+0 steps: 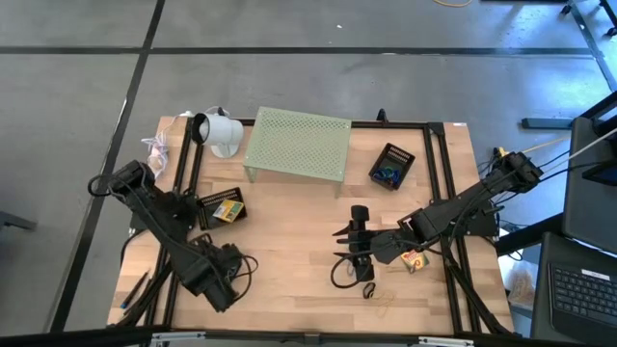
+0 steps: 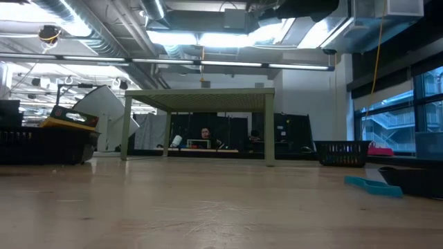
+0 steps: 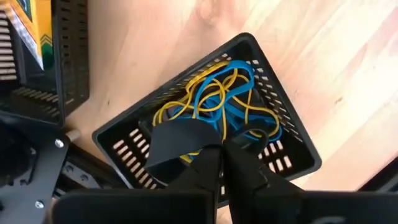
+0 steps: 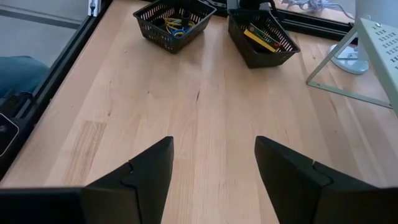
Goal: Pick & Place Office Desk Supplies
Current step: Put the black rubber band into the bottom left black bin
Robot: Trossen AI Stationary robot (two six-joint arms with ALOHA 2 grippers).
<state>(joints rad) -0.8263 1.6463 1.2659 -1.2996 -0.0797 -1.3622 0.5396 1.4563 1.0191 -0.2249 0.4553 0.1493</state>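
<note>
My left gripper (image 1: pixel 228 277) hangs shut at the table's near left, pointing down over a black basket (image 3: pixel 283 127) of yellow and blue rubber bands (image 3: pixel 219 96). A flat black piece (image 3: pixel 177 140) shows at its fingertips. My right gripper (image 1: pixel 349 243) stands open above bare wood near the table's middle, with nothing between its fingers (image 4: pixel 143 177). Loose rubber-band loops (image 1: pixel 376 295) lie on the wood just in front of it. A small yellow-green box (image 1: pixel 415 260) lies under the right arm. Another box (image 1: pixel 227 210) lies in a second black basket. My left gripper points down into the rubber-band basket with its fingers (image 3: pixel 208 168) together. The flat black piece (image 3: pixel 186 144) reaches out sideways from their free ends, above the bands. Whether the fingers hold it, I cannot tell.
The pale green perforated riser (image 1: pixel 297 145) stands at the far middle, with a white cup-shaped object (image 1: pixel 220 133) to its left. To the riser's right is a third black basket (image 1: pixel 390 166) with blue items. Black frame rails (image 1: pixel 439 164) run along the table's sides. Bare wood (image 1: pixel 289 241) lies between the arms.
</note>
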